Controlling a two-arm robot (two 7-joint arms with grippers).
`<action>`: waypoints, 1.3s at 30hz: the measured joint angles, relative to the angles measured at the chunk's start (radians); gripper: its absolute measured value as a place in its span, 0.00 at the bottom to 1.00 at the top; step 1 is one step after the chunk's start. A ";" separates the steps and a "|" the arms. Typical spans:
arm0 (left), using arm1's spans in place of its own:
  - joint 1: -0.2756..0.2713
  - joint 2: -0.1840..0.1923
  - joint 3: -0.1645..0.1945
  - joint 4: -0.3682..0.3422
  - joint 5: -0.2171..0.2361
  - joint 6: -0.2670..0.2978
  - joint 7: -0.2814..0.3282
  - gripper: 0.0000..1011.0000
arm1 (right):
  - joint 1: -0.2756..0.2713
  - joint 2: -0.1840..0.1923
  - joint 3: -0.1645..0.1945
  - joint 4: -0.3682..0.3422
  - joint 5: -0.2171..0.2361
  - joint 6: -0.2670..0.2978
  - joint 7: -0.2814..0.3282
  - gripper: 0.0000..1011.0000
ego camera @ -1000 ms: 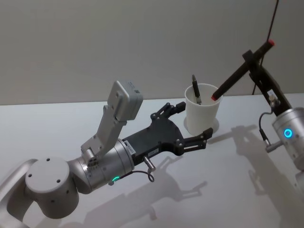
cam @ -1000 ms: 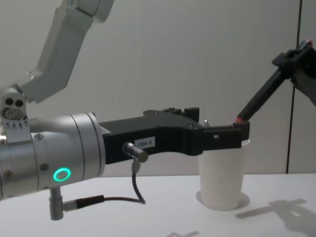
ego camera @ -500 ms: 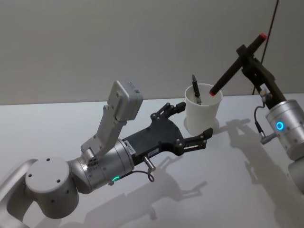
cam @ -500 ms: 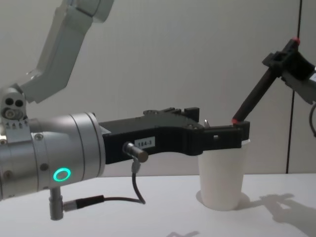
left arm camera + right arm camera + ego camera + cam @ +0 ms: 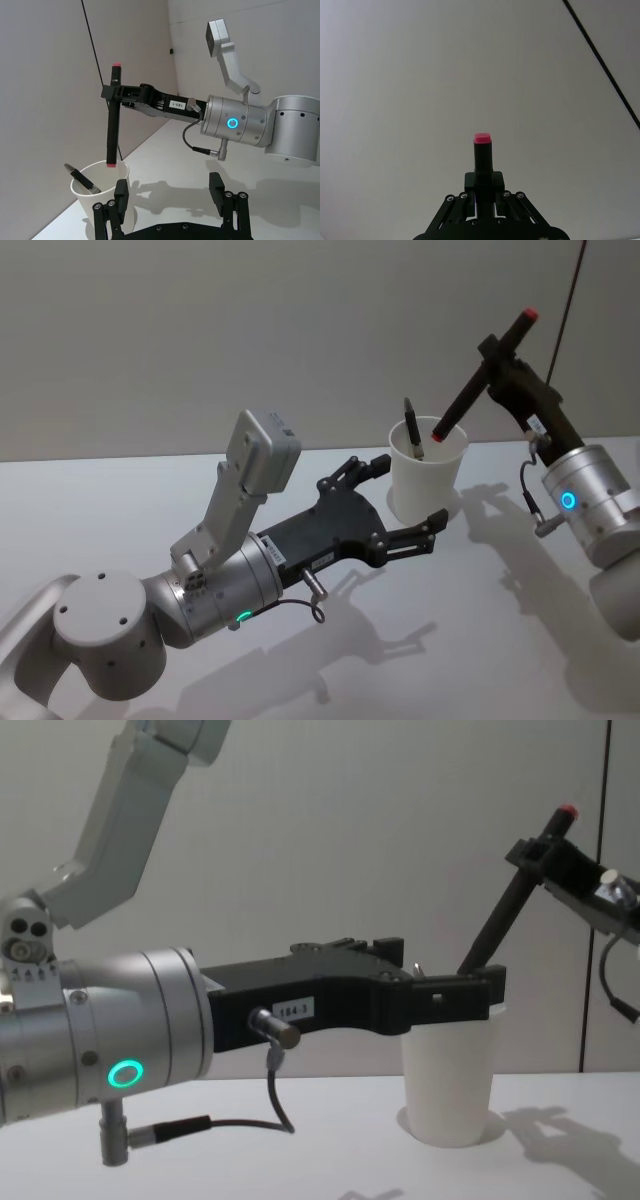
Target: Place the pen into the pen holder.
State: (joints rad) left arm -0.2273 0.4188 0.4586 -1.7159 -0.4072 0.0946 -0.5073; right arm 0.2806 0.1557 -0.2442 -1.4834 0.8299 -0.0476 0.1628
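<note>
Clamping the pen (image 5: 482, 378) near its upper end, the right gripper (image 5: 498, 362) holds it tilted above the pen holder (image 5: 427, 472), the red lower tip just at the rim. The left gripper (image 5: 402, 508) sits low in front of that cup, its fingers spread apart to either side of the cup's base; it grips nothing, and contact with the wall is hard to judge.

The pen looks stiff and light, a smooth barrel that could swivel in a narrow pinch; a hold nearer its middle would steady it, though the high grip leaves room for it to drop in. The cup is thin paper, probably light enough to tip if the pen pushes sideways on its rim, which is likely why the left gripper flanks it.

A second dark pen (image 5: 411, 430) already leans inside the cup. Its lower part is hidden by the cup wall, and the left gripper's black body blocks the rim from the chest view.
</note>
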 joint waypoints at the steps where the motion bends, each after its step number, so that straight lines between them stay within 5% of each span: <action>1: 0.000 0.000 0.000 0.000 0.000 0.000 0.000 0.99 | 0.002 -0.001 -0.001 0.004 -0.006 -0.001 0.002 0.21; 11: 0.000 0.000 0.000 0.000 0.000 0.000 0.000 0.99 | 0.030 -0.012 -0.014 0.053 -0.094 -0.023 0.032 0.21; 28: 0.000 0.000 0.000 0.000 0.000 0.000 0.000 0.99 | 0.065 -0.023 -0.039 0.117 -0.311 -0.058 0.058 0.21; 39: 0.000 0.000 0.000 0.000 0.000 0.000 0.000 0.99 | 0.066 -0.024 -0.049 0.124 -0.394 -0.058 0.047 0.21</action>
State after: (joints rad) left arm -0.2273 0.4187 0.4586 -1.7159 -0.4073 0.0945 -0.5073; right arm 0.3469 0.1319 -0.2934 -1.3592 0.4362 -0.1060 0.2102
